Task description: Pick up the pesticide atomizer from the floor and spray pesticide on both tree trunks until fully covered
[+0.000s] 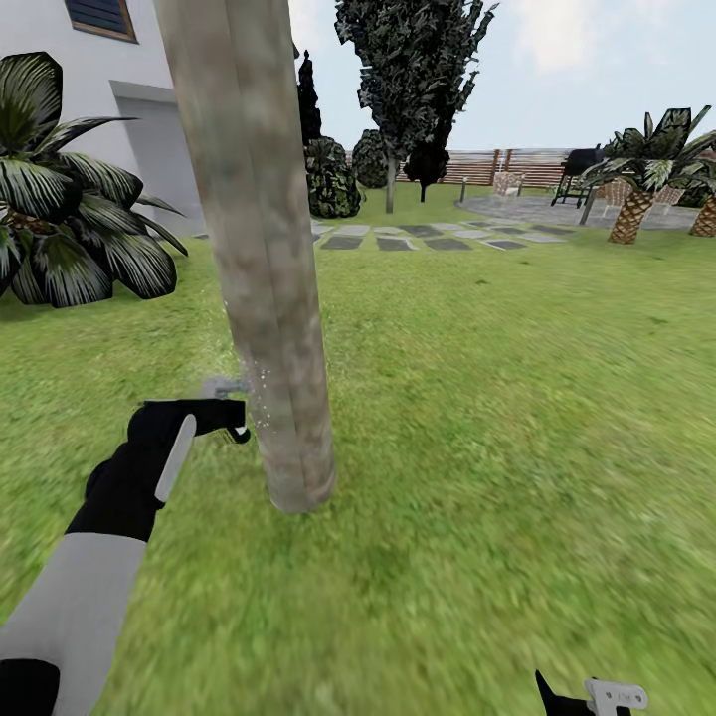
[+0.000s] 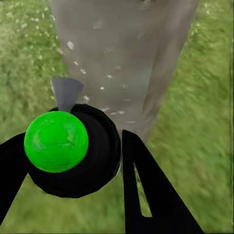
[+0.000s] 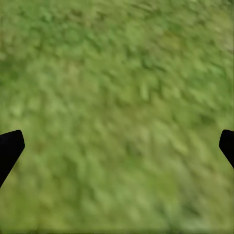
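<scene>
A thick grey-brown tree trunk (image 1: pixel 268 298) rises from the grass floor (image 1: pixel 477 418) just ahead of me. My left gripper (image 1: pixel 234 423) is shut on the pesticide atomizer (image 1: pixel 227 386), held against the trunk's left side low down. In the left wrist view the atomizer (image 2: pixel 63 146) shows a bright green round top on a black body, its grey nozzle pointing at the trunk (image 2: pixel 126 58). White pesticide specks (image 2: pixel 105 87) dot the bark and hang in the air (image 1: pixel 261 383). A second tree (image 1: pixel 413 80) stands far back. My right gripper (image 1: pixel 587 696) (image 3: pixel 119 146) hangs open over grass.
A large dark-leaved plant (image 1: pixel 60 219) and the white house wall (image 1: pixel 149 119) are at the left. Grey stepping stones (image 1: pixel 428 237), round bushes (image 1: pixel 333 179), a wooden fence (image 1: pixel 497 164), a grill (image 1: pixel 582 169) and small palms (image 1: pixel 636 189) lie beyond the lawn.
</scene>
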`<state>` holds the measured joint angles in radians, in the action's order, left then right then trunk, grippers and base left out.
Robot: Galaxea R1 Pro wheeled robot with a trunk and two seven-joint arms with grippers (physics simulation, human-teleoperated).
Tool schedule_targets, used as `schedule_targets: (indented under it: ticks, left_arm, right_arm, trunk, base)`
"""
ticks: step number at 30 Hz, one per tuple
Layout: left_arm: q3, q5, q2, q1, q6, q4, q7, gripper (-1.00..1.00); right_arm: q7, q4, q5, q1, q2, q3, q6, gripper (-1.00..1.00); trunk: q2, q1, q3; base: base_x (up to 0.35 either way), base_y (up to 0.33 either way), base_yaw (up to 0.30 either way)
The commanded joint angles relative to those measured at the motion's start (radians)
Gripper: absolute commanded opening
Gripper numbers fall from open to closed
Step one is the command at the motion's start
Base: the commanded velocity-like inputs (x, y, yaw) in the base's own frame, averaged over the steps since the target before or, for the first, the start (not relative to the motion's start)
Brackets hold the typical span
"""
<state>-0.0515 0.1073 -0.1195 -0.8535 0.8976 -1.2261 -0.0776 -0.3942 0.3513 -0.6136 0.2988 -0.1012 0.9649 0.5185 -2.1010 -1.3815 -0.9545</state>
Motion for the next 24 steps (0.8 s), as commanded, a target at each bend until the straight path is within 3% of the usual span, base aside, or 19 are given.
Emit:
schedule_targets:
  ticks: [1, 3, 5, 7, 9, 12, 15, 19, 24]
  left_arm:
    - [-0.011, -0.009, 0.009, -0.001, 0.001, -0.001, 0.001, -1.0]
    - [-0.022, -0.009, 0.031, -0.003, 0.001, -0.013, 0.001, -1.0]
    - [-0.022, -0.009, 0.033, -0.005, 0.001, -0.019, 0.001, -1.0]
    - [-0.017, -0.009, 0.023, -0.021, 0.019, -0.021, 0.001, -1.0]
    - [-0.01, -0.01, -0.023, -0.064, 0.061, -0.022, 0.001, -1.0]
    - [0.0, -0.009, -0.037, -0.074, 0.062, -0.021, 0.0, -1.0]
    - [0.0, -0.007, -0.015, -0.077, 0.08, -0.03, 0.0, -1.0]
    - [-0.021, -0.009, 0.044, -0.084, 0.102, -0.075, -0.005, -1.0]
    - [-0.016, -0.01, 0.034, -0.092, 0.109, -0.134, -0.005, -1.0]
  right_arm:
    - [0.0, 0.0, 0.0, 0.0, 0.0, 0.0, 0.0, 1.0]
    - [0.0, 0.0, 0.0, 0.0, 0.0, 0.0, 0.0, 1.0]
    - [0.0, 0.0, 0.0, 0.0, 0.0, 0.0, 0.0, 1.0]
    - [0.0, 0.0, 0.0, -0.001, 0.0, 0.0, 0.0, 1.0]
    - [0.0, 0.0, 0.0, 0.0, 0.0, 0.0, 0.0, 1.0]
    - [0.0, 0.0, 0.0, 0.0, 0.0, 0.0, 0.0, 1.0]
    - [0.0, 0.0, 0.0, 0.0, 0.0, 0.0, 0.0, 1.0]
    - [0.0, 0.0, 0.0, -0.001, 0.0, 0.0, 0.0, 1.0]
    - [0.0, 0.0, 0.0, 0.0, 0.0, 0.0, 0.0, 1.0]
  trunk:
    - [0.0, 0.0, 0.0]
    - [0.0, 0.0, 0.0]
    - [0.0, 0.0, 0.0]
    - [0.0, 0.0, 0.0]
    - [0.0, 0.0, 0.0]
    - [0.0, 0.0, 0.0]
    - [0.0, 0.0, 0.0]
    - [0.0, 0.0, 0.0]
    - [0.0, 0.0, 0.0]
  base:
    - [0.0, 0.0, 0.0]
    - [0.0, 0.0, 0.0]
    - [0.0, 0.0, 0.0]
    - [0.0, 0.0, 0.0]
    - [0.0, 0.0, 0.0]
    - [0.0, 0.0, 0.0]
    - [0.0, 0.0, 0.0]
    - [0.0, 0.0, 0.0]
    - [0.0, 0.0, 0.0]
